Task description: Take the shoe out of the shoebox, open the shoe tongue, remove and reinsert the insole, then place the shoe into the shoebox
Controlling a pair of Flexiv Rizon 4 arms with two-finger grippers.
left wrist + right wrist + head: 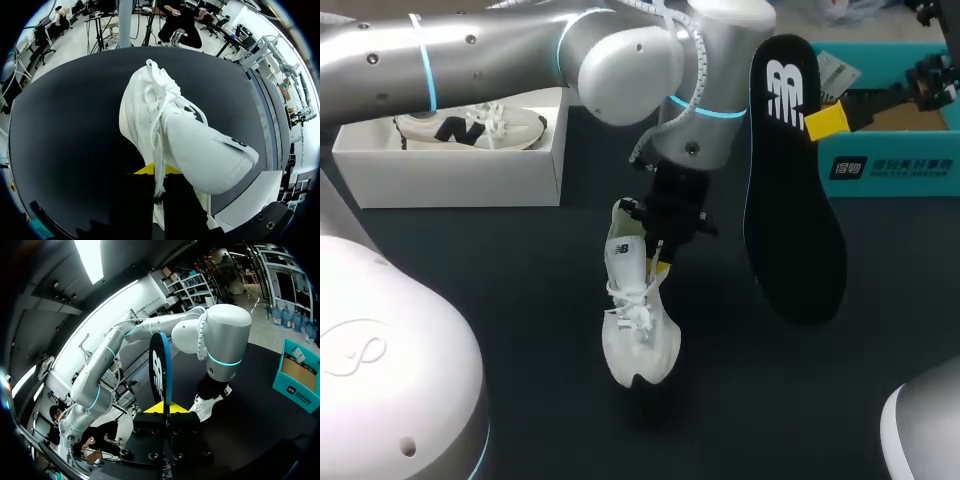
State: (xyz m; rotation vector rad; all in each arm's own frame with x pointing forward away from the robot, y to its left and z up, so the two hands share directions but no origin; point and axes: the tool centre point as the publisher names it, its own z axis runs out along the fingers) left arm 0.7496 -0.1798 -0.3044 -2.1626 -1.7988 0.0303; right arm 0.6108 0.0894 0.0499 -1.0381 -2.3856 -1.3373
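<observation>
Left gripper [661,262] is clamped on the white shoe [638,330] at its collar, mid-table, toe pointing near. Right gripper [827,121] is pinched shut on the edge of the black insole [790,200], held upright just right of the shoe.

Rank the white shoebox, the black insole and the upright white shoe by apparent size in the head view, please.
1. white shoebox and black insole: about alike. The insole hangs raised, nearer the camera, so I won't rank them.
2. white shoe: clearly smallest.
</observation>
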